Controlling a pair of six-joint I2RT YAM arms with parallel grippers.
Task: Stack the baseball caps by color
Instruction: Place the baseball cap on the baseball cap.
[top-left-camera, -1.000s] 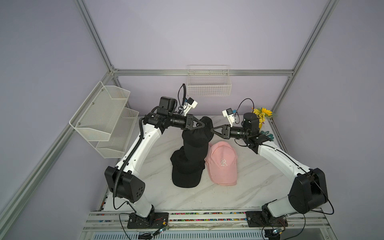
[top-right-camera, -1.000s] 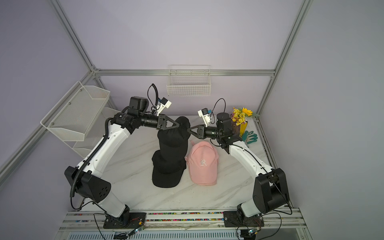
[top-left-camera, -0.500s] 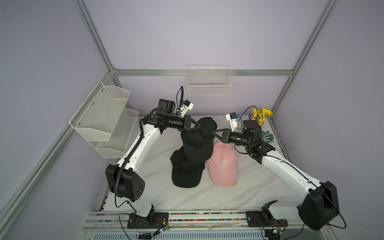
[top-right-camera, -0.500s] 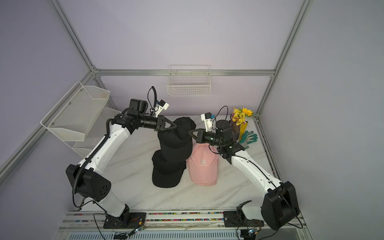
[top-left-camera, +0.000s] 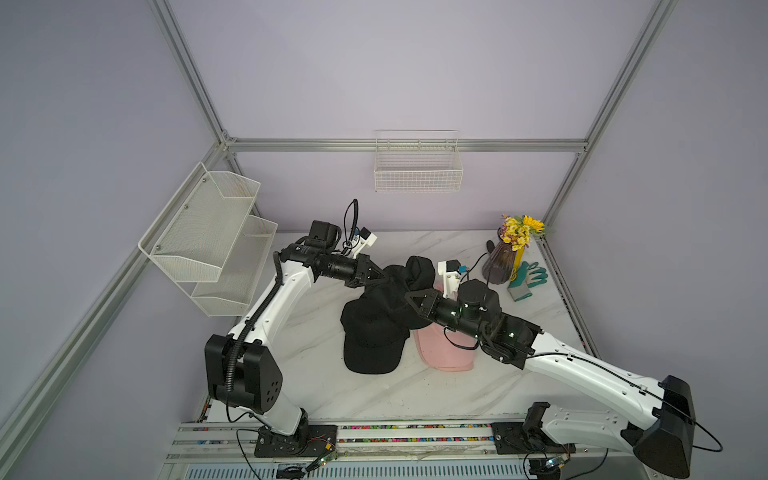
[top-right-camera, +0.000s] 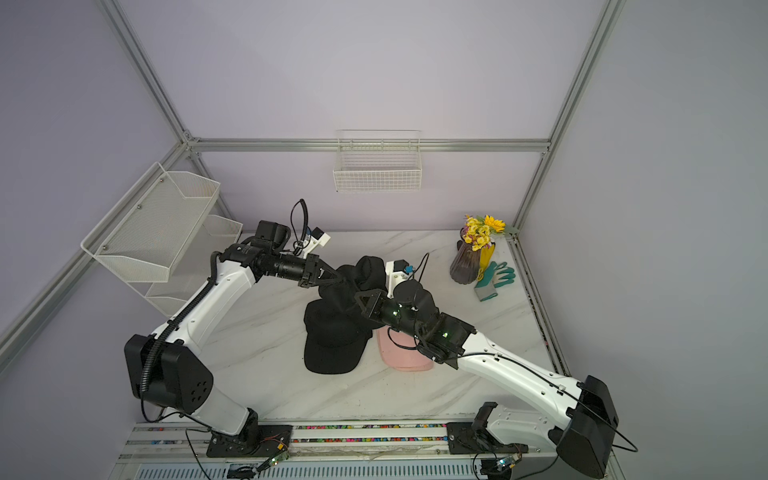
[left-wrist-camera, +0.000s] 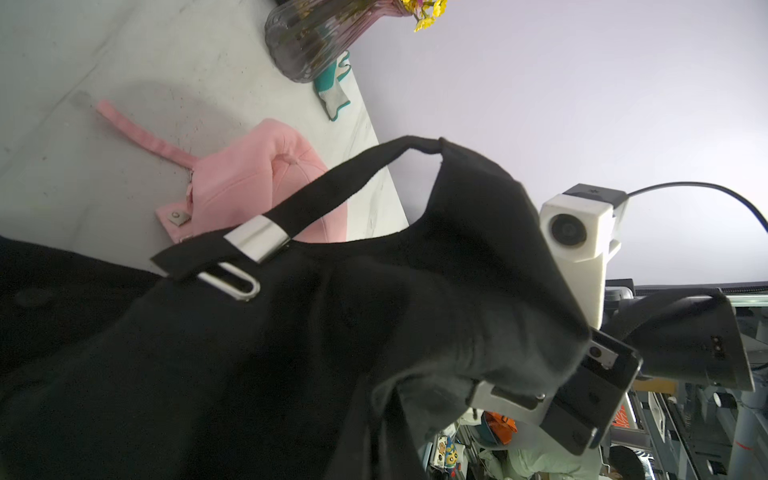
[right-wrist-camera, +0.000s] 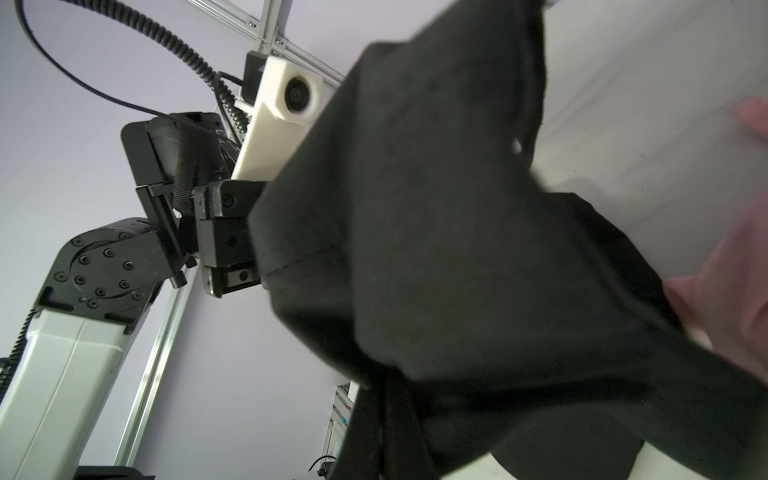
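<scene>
A black cap (top-left-camera: 392, 291) (top-right-camera: 353, 286) is held up off the table (top-left-camera: 316, 374), stretched between the two arms and hanging over the stack of black caps (top-left-camera: 372, 345) (top-right-camera: 330, 349) that lies at mid-table; whether its lower edge touches that stack cannot be told, black being lost against black. The left jaws are pressed together on one side of its crown, and the right jaws are pinched shut on the opposite side, as both wrist views show cloth bunched at the tips. Its back strap with a plain metal buckle (left-wrist-camera: 257, 239) is seen in the left wrist view. Just beside the black stack the pink caps (top-left-camera: 440, 353) (left-wrist-camera: 257, 174) are piled, partly covered by the right arm (top-left-camera: 582, 370). The step in hand is judged to be the placing of this black cap; next it would need to be lowered squarely, brim over brim, before both grips are released. No brand or writing can be read; the pink logo is hidden. A vase of yellow flowers (top-left-camera: 505, 262) and teal gloves (top-left-camera: 525, 278) are set close together at the far corner.
</scene>
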